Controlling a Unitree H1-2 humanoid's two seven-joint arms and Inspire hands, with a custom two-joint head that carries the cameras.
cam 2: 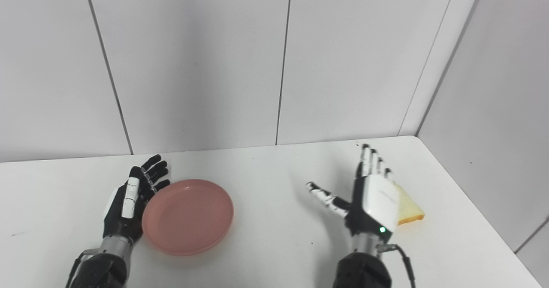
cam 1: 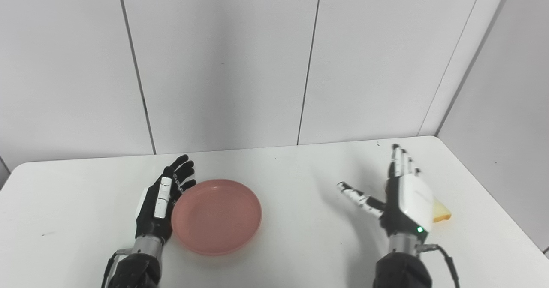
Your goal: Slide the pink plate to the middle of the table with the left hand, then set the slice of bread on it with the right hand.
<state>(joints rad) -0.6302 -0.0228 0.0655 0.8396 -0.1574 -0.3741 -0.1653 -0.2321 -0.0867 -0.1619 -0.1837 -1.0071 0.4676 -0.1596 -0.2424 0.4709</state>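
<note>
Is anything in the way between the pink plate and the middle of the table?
No. The pink plate has only bare table on its path. The left hand waits at its left edge.

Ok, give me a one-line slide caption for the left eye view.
Open left hand beside the pink plate; open right hand partly hides the bread slice on the white table.

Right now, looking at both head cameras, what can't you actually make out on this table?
- Slice of bread: mostly hidden behind the right hand in both eye views; only its right corner shows.
- Left hand against the pink plate: whether its fingers touch the rim cannot be told; palm side faces away.
- Both forearms: cut off by the bottom edge.
- Small dark specks on the table: too small to identify.
</note>
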